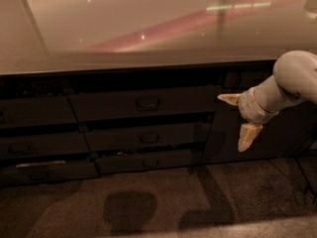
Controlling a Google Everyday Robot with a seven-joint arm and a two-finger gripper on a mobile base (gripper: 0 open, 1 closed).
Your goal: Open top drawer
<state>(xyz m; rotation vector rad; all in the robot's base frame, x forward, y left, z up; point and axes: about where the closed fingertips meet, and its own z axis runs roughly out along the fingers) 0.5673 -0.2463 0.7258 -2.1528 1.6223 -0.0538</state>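
Observation:
The top drawer (109, 105) is the wide dark front under the countertop, with a small loop handle (147, 103) at its centre. Its front sits level with the neighbouring fronts. My gripper (237, 118) hangs to the right of that drawer, in front of the tall dark cabinet door (225, 143), at about the drawer's height. The two pale fingers (246, 137) are spread wide, so it is open, with nothing between them. It is well clear of the handle.
Two narrower drawers (148, 138) stack below the top one, and a further column of drawers (39, 143) stands at the left. The glossy countertop (148, 29) overhangs them. Carpeted floor (158, 202) lies in front, crossed by the arm's shadow.

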